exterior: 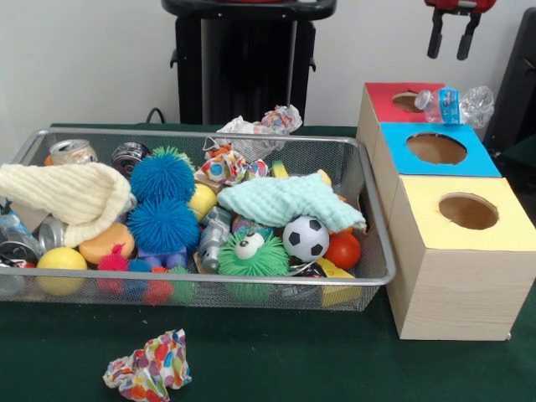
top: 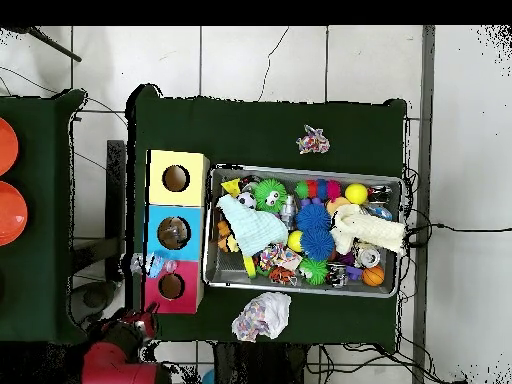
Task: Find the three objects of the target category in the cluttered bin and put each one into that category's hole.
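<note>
A crushed clear bottle with a blue label (exterior: 456, 105) lies on the red-topped box, at its far right edge, beside the round hole (exterior: 408, 102). In the overhead view the bottle (top: 150, 265) overhangs the box's outer side, next to the hole (top: 171, 286). My gripper (exterior: 450, 38) hangs open and empty above the bottle, apart from it; in the overhead view it (top: 143, 322) sits off the box's corner. The wire mesh bin (exterior: 368, 180) is full of clutter. A clear item with blue marks (exterior: 10, 228) shows at the bin's left end, mostly hidden.
The blue-topped box (exterior: 435, 149) and the yellow-topped box (exterior: 469, 213) stand in a row with the red one. In the bin lie blue spiky balls (exterior: 163, 201), a soccer ball (exterior: 306, 238), two cloths and cans. Crumpled patterned paper (exterior: 149, 368) lies before the bin, more (exterior: 260, 124) behind it.
</note>
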